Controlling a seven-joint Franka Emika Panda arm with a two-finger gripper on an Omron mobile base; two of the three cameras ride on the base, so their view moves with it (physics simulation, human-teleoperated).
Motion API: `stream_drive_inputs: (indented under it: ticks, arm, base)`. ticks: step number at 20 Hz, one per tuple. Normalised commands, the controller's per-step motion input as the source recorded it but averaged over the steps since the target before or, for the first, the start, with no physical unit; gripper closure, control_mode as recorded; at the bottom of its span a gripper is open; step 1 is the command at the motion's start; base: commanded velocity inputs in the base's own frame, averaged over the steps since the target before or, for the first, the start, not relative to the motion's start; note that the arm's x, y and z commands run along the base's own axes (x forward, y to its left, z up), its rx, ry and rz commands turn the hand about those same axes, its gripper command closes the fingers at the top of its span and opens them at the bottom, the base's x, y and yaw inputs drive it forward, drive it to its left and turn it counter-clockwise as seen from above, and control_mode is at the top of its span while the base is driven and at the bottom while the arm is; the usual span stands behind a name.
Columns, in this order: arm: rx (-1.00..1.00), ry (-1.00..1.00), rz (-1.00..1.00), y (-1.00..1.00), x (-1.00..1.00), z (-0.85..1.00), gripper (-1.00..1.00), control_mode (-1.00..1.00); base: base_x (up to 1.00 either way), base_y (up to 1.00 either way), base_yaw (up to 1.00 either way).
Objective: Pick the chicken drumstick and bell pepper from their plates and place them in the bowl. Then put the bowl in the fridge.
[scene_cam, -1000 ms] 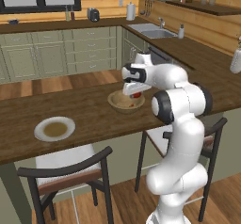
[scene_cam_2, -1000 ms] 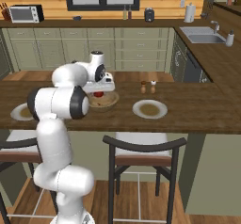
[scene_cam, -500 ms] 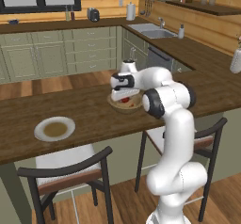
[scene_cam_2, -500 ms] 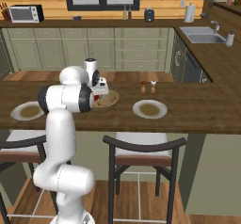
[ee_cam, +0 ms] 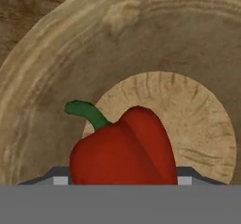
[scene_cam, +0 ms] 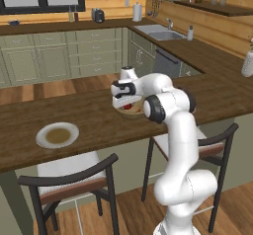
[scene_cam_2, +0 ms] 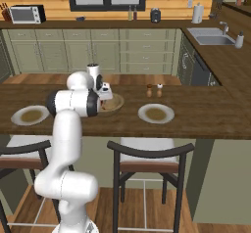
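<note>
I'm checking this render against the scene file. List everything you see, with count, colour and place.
bell pepper: one, red with a green stem, over the bowl's inside, between the end effector's fingers.
bowl: one, tan wood, on the counter under the end effector.
plates: two, whitish with brownish centres, one to each side of the bowl; the other lies by the counter's left end in the right base view.
shakers: two, small and brown, behind the right plate.
counter: one, dark wood.
chairs: two, dark frames, in front of the counter.
microwave: one, white, on the back counter.
sink: one, grey, at right rear.
end effector: one, white, above the bowl.
</note>
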Motion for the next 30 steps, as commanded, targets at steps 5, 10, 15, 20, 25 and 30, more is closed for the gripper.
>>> stream_drive_inputs:
  ticks: [5,10,15,20,25,30]
  arm:
    - [0.0,0.01,0.0,0.0,0.03,-0.02,-1.0,-1.0]
    - [0.01,0.0,0.0,0.0,0.0,0.0,-1.0,-1.0]
    - [0.01,0.0,-0.02,-0.12,-0.02,0.06,-1.0,-1.0]
    - [0.1,-0.01,-0.25,-0.65,-0.26,0.41,-1.0,-1.0]
    - [0.06,-0.04,-0.31,-0.69,-0.18,0.17,-1.0,-1.0]
    - [0.08,-0.02,-0.21,-0.48,-0.04,-0.05,-1.0,-1.0]
  base:
    - [0.0,0.0,0.0]
    - [0.0,0.0,0.0]
    - [0.0,0.0,0.0]
    - [0.0,0.0,0.0]
    - [0.0,0.0,0.0]
    - [0.0,0.0,0.0]
